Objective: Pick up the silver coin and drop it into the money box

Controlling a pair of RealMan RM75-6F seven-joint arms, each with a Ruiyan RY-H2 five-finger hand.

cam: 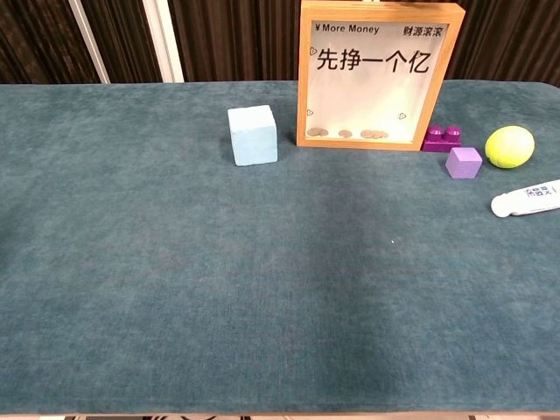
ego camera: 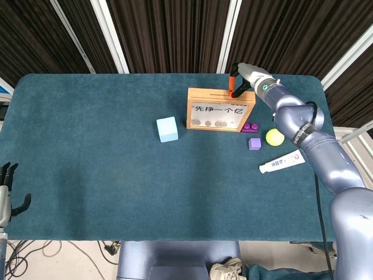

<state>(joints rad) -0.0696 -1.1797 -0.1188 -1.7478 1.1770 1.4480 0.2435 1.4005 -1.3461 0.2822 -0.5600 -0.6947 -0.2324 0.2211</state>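
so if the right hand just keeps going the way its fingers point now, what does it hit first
Probably the top edge of the money box. In the head view the right hand points down and leftward with its fingers right over the box's top right corner, nothing visible between. Depth is unclear from this view; the chest view doesn't show the hand.

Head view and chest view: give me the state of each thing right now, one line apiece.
Right robot hand: over the money box's top right, fingers curled; any coin hidden.
Left robot hand: idle at the table's near left edge, holding nothing.
Money box: upright, coins on its floor.
Light blue cube: resting left of the box.
Toothpaste tube: lying flat.
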